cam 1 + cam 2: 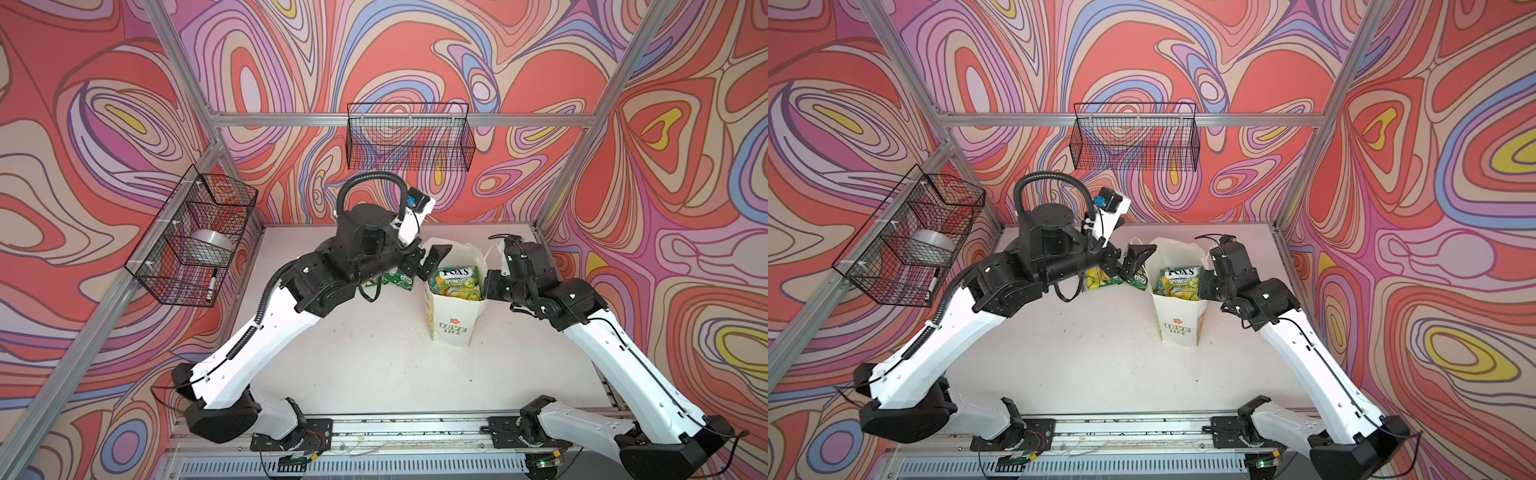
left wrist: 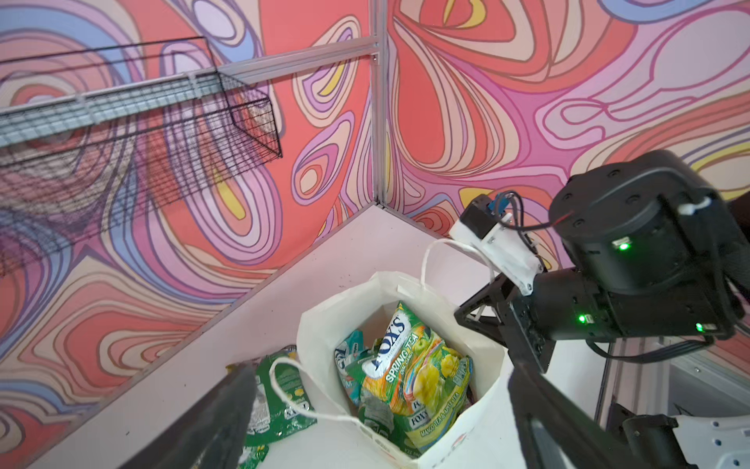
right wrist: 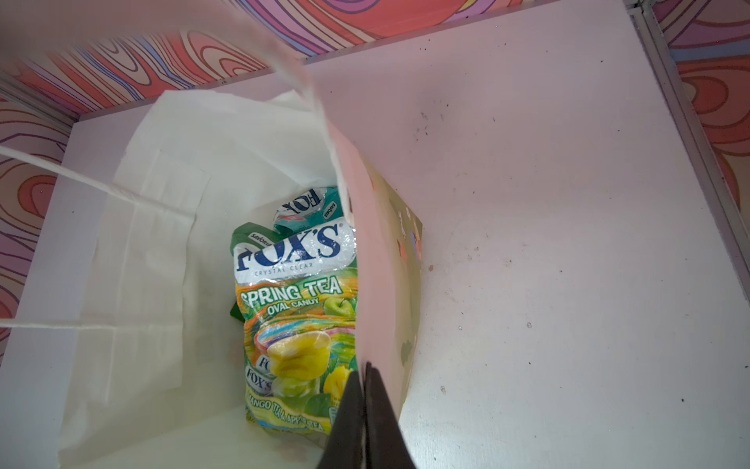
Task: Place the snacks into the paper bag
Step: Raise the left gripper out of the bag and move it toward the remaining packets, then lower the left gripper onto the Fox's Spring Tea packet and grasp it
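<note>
The white table (image 1: 374,365) carries an upright white paper carrier bag (image 1: 451,320) printed "LOVE LIFE", toward its far right. The right end effector (image 3: 364,377) is pinched closed on the bag's side wall at the rim. The left end effector (image 1: 426,262) hangs spread wide and empty beside the bag's mouth. A green-yellow crinkly FOX'S Spring Tea packet (image 3: 292,300) lies topmost inside the bag, over a teal packet (image 3: 308,203). Green packets (image 1: 397,278) lie on the table just beside the bag.

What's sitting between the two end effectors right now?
The paper bag, standing open with snack packets inside, sits between the left end effector and the right end effector; both top views show it.
</note>
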